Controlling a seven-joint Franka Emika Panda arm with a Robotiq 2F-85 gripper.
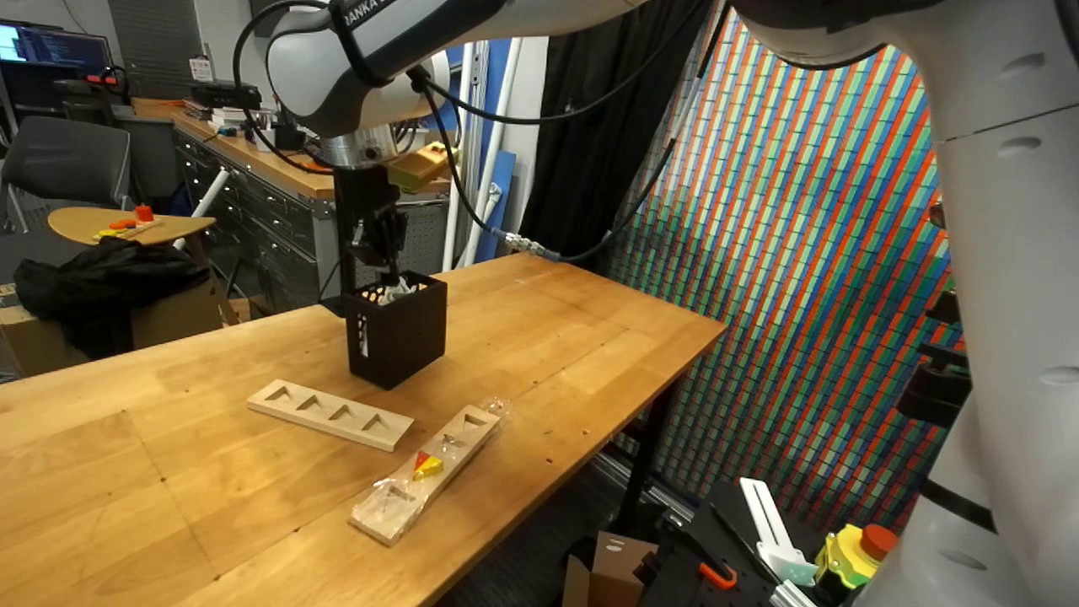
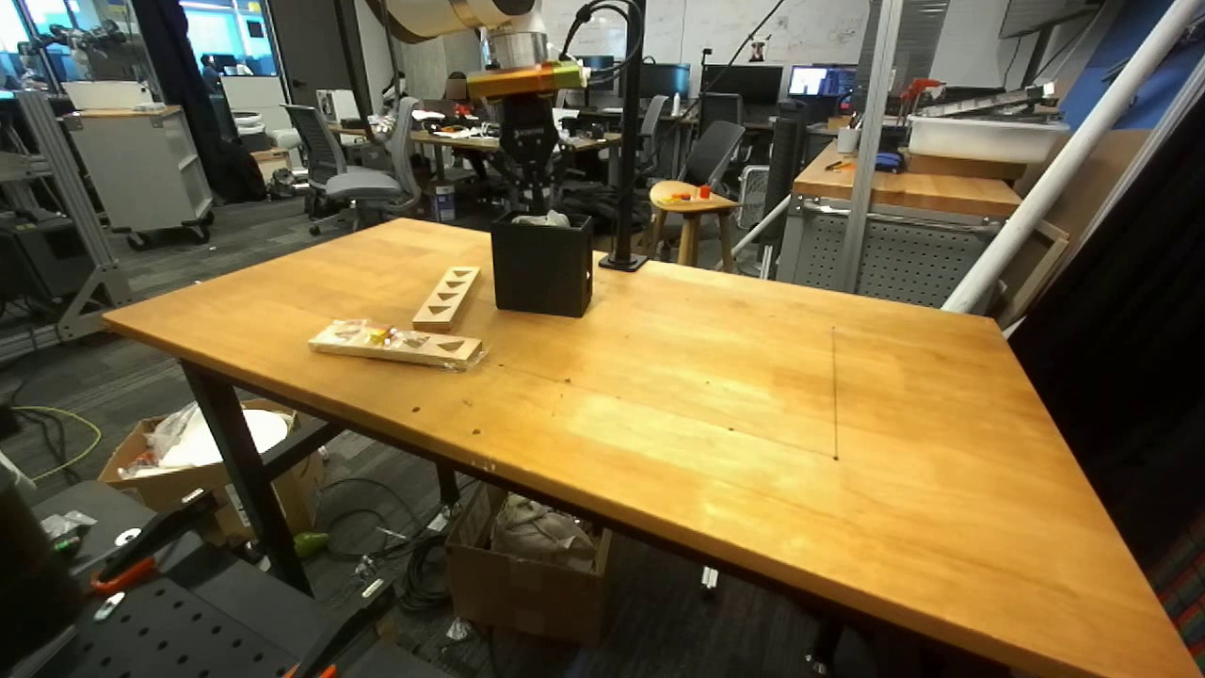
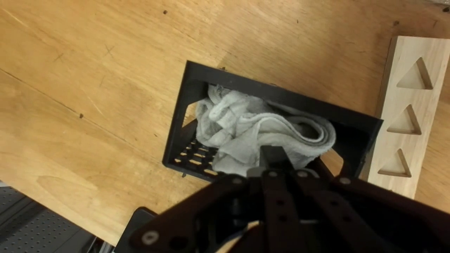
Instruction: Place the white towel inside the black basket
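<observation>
The white towel (image 3: 242, 123) lies crumpled and partly rolled inside the black basket (image 3: 281, 92). Its top also shows at the basket mouth in both exterior views (image 1: 396, 292) (image 2: 551, 218). The basket stands upright on the wooden table, dark and box-shaped in both exterior views (image 1: 396, 333) (image 2: 541, 268). My gripper (image 3: 276, 156) is shut, its fingertips together over the towel, and no cloth shows between them. In both exterior views the gripper (image 1: 389, 276) (image 2: 537, 209) points down at the basket mouth. Whether the tips touch the towel is hard to tell.
A wooden block with triangular slots (image 1: 330, 413) lies close to the basket. A second slotted block in clear wrap (image 1: 426, 472), with red and yellow pieces, lies nearer the table edge. A black post (image 2: 629, 169) stands at the table edge beside the basket.
</observation>
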